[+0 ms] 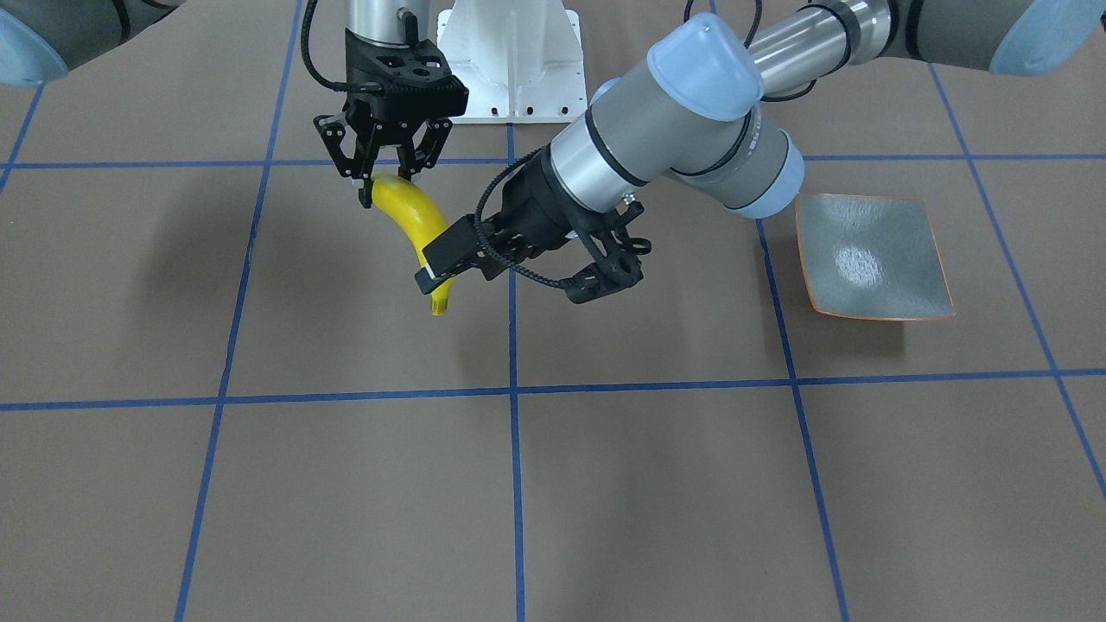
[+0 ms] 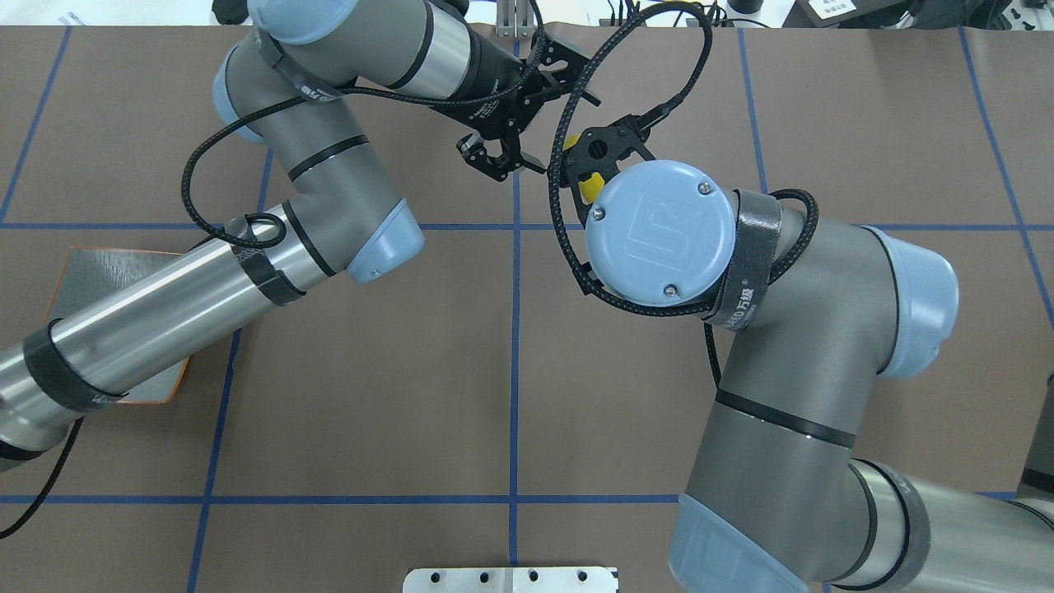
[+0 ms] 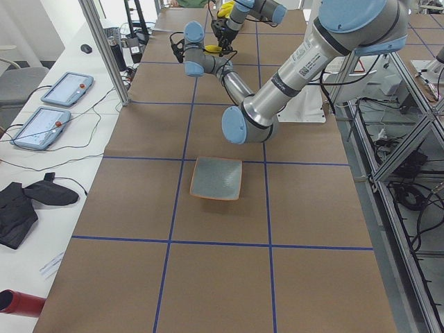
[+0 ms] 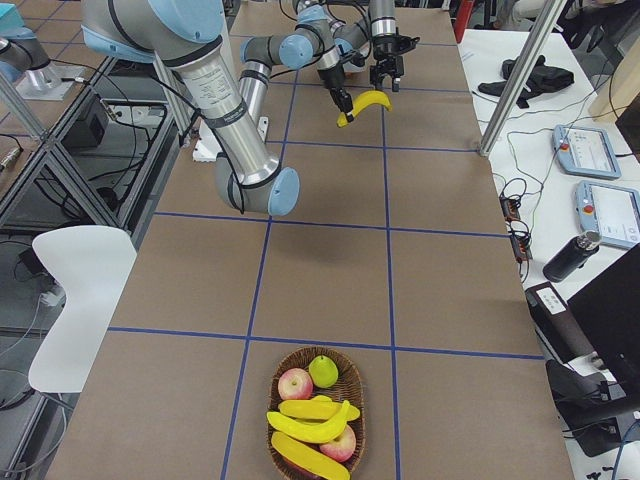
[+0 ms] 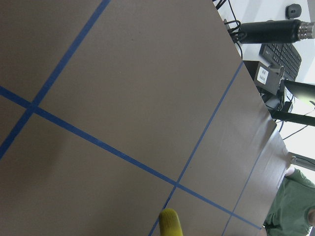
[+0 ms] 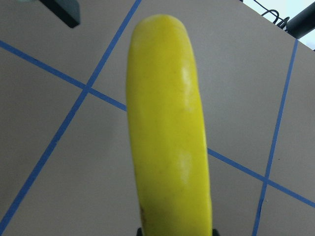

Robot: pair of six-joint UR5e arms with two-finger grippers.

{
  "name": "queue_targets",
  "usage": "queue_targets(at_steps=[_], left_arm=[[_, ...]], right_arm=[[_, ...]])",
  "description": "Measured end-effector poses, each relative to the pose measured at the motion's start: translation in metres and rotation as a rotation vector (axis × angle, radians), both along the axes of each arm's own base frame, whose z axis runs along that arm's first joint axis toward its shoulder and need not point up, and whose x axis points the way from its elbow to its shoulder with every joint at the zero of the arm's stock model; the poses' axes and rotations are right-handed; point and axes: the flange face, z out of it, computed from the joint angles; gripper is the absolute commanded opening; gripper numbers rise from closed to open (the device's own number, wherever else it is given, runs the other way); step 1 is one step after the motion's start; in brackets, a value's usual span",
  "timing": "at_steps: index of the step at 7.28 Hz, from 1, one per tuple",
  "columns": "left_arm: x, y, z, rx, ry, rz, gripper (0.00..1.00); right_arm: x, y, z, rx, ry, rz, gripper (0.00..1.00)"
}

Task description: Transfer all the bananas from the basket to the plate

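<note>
- The right gripper (image 1: 385, 181) pointed down at a slight tilt and was clamped on the upper end of one banana (image 1: 416, 221), its two fingers pressed against the fruit's sides.
- That banana hung clear of the brown table (image 1: 605, 501), slanting down from the fingers with its free tip lowest. It was well away from every table edge and near the blue tape line running across the table's middle.
- In the right wrist view the same banana (image 6: 167, 137) filled the centre, running up from the bottom edge.
- The left gripper (image 1: 617, 269) lay tilted, almost on its side, just beside the hanging banana, with its fingers spread wide and nothing between them.
- A finger of the left arm's gripper overlapped the banana's lower half in the front view. Whether any part of that arm touched the fruit could not be told.
- From overhead the left gripper (image 2: 494, 161) and the right gripper (image 2: 605, 148) were close together but apart.
- The plate (image 1: 873, 255) sat flat on the table toward its left end, well apart from both grippers. From overhead the left arm's forearm covered part of it.
- The wicker basket (image 4: 352, 392) stood near the table's right end, far from the arms.
- It held three more bananas (image 4: 312, 428), two red apples (image 4: 295, 383) and a green pear (image 4: 322, 370).
</note>
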Motion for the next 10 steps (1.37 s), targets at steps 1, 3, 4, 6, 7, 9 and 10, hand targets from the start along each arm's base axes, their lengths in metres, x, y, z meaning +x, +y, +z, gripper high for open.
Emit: queue_targets(at_steps=[1,3,4,6,7,9,10], left_arm=[[0.003,0.0,-0.006,0.005,0.0,0.021,1.0],[0.005,0.001,-0.013,0.011,0.003,0.036,0.99],[0.006,0.002,-0.013,0.011,0.001,0.047,0.98],[0.006,0.004,-0.012,0.011,0.0,0.078,0.89],[0.007,0.006,-0.012,0.011,0.0,0.086,0.81],[0.008,0.009,-0.011,0.011,0.0,0.1,0.74],[0.008,0.01,-0.012,0.011,0.001,0.104,0.72]], right_arm=[[0.0,0.0,0.0,0.001,0.001,0.001,0.0],[0.002,0.0,0.0,0.003,-0.001,0.003,0.0],[0.002,0.0,-0.001,0.003,-0.001,0.003,0.0],[0.002,0.0,-0.001,0.004,-0.002,0.003,0.0],[0.002,0.0,-0.001,0.003,-0.001,0.003,0.0],[0.002,0.0,0.001,0.002,0.001,0.003,0.0],[0.002,0.0,0.001,0.002,0.001,0.002,0.0]])
